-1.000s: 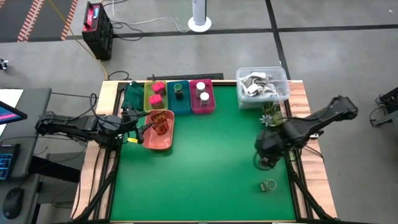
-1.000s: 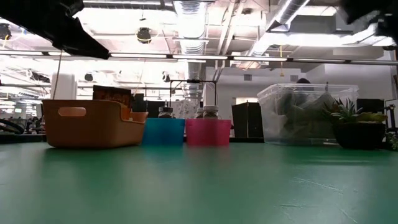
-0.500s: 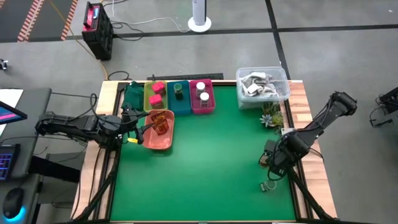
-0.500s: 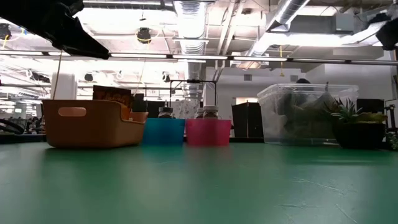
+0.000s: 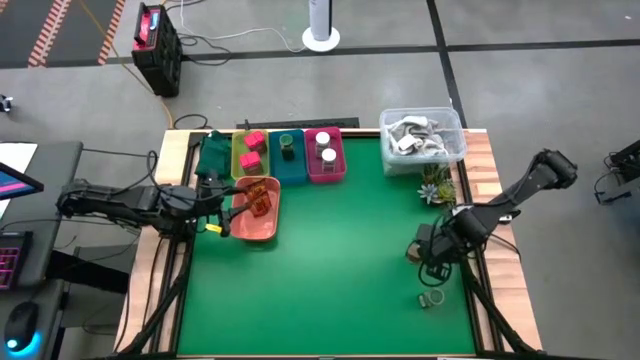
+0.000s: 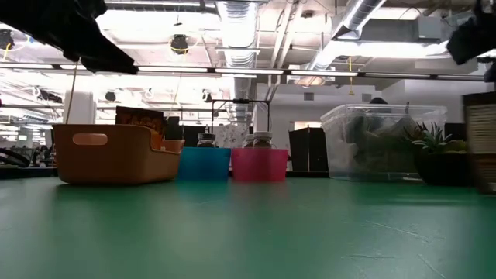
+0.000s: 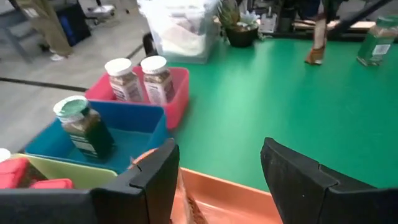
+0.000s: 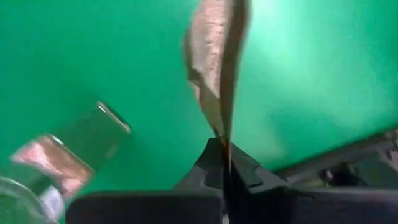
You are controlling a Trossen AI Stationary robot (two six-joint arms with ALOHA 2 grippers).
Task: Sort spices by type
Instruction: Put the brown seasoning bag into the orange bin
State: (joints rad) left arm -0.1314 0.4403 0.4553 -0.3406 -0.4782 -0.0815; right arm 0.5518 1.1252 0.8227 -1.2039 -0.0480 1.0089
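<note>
**Two arms, one brown packet in a closed grip**

Two grippers are in view. The right gripper (image 5: 424,250) hangs over the green table (image 5: 340,270) near its right edge, fingers closed on a thin brown packet (image 8: 217,68), which stands edge-on between them in the right wrist view. Just beside it, nearer the table's front, a green-capped jar (image 5: 433,298) stands on the mat.

The left gripper (image 5: 222,212) sits at the near rim of the salmon tray (image 5: 255,232) with its fingers partly open and nothing between them. Brown packets (image 5: 259,200) rest inside that tray.

Behind it stand three more trays in a row: the yellow tray (image 5: 237,160) with pink blocks (image 5: 252,148), the teal tray (image 7: 134,134) with one dark green jar (image 7: 84,126), and the magenta tray (image 7: 177,99) with two white-capped jars (image 7: 140,78). A clear tub (image 5: 422,138) and a small plant (image 5: 434,186) occupy the far right corner.
</note>
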